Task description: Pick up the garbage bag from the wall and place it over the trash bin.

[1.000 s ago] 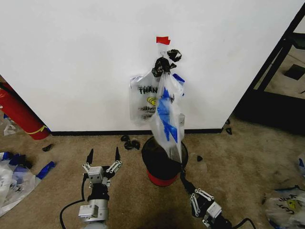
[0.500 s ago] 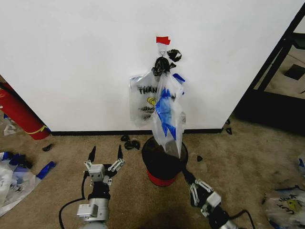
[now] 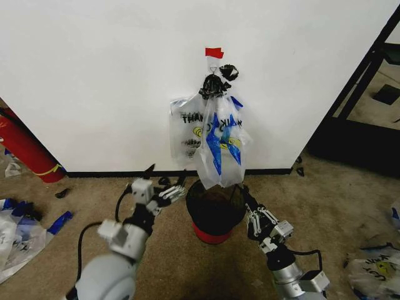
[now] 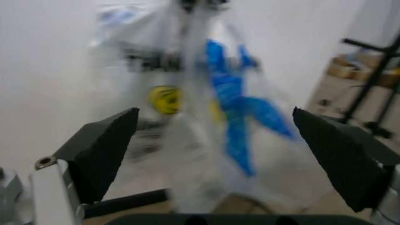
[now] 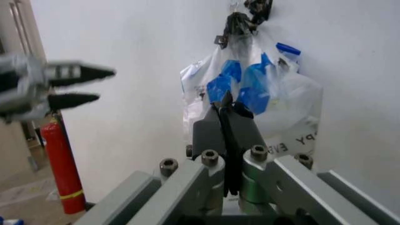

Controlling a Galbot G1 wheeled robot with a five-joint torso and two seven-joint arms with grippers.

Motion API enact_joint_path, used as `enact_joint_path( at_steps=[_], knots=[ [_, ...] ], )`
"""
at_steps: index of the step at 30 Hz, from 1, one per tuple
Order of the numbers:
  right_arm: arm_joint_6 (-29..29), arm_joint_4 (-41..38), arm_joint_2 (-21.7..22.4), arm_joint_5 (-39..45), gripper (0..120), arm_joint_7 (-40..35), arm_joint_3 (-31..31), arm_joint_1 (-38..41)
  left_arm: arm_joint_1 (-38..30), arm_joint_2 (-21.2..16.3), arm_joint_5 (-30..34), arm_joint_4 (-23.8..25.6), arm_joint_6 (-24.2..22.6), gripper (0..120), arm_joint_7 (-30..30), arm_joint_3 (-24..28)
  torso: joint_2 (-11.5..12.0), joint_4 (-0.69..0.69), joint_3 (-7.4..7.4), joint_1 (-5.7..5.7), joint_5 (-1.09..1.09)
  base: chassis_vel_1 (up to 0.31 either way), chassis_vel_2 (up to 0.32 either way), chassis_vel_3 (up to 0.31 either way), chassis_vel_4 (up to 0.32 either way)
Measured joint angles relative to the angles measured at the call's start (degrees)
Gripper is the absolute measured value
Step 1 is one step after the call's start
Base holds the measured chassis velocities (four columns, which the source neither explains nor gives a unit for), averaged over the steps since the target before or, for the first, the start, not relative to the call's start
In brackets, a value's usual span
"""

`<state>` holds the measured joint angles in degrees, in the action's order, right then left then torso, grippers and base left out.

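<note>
Clearly the reach is underway: the garbage bag [image 3: 215, 140] hangs on the wall [image 3: 94, 75] at frame centre, just above the trash bin [image 3: 214, 209]. The left gripper [image 3: 164, 184], jaws apart, is lower left of it; the right gripper [image 3: 249, 203], jaws together, lower right. Next, a jaw must close on plastic. Lettering reads "THAN…".

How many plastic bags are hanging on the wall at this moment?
2. One garbage bag hangs flat against the wall, and a second bag hangs in front of it, directly above the trash bin. More could be hidden behind these.
</note>
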<state>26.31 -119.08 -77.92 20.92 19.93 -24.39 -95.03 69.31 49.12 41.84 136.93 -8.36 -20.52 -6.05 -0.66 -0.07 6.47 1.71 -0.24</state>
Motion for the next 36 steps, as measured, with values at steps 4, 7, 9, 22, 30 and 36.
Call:
enact_joint_path(
  at_steps=[4,7,9,22,30,36],
  knots=[
    [0.31,0.26,-1.19,-1.09,0,0.0,-0.46,-0.66,-13.31,-1.7,7.4,-1.32,-2.91,95,-2.01,7.36,0.0,-0.02,0.0,0.0,0.01,0.0,0.0,0.0,0.0],
    [0.52,0.27,-1.61,-1.51,0,0.1,-0.79,-0.87,-18.76,-0.98,8.45,-3.51,-4.27,95,-3.22,11.01,0.0,-0.01,0.0,0.0,0.0,0.0,0.0,0.0,0.0],
    [0.65,0.23,-1.98,-1.64,0,0.18,-1.01,-1.08,-23.55,0.45,9.21,-6.59,-5.55,95,-4.6,14.36,0.0,-0.01,0.0,0.0,0.0,0.0,0.0,0.0,0.0],
    [1.54,0.0,-2.36,-1.47,0,0.46,-2.49,-1.92,-34.5,8.59,16.48,-17.57,-7.36,93,-12.47,22.38,0.0,0.0,0.0,0.0,0.01,0.0,0.0,0.0,0.0],
    [1.9,-0.26,-2.33,-0.87,0,0.63,-2.83,-2.7,-35.63,9.64,15.42,-20.57,-6.45,69,-15.35,23.29,0.0,0.0,0.0,0.0,0.01,0.0,0.0,0.0,0.0],
    [1.95,-0.29,-2.19,-0.53,0,0.64,-2.97,-2.71,-34.81,9.14,14.86,-20.66,-5.7,49,-15.46,22.12,0.0,0.01,-0.01,0.0,0.02,0.0,0.0,0.0,0.0]
  ],
)
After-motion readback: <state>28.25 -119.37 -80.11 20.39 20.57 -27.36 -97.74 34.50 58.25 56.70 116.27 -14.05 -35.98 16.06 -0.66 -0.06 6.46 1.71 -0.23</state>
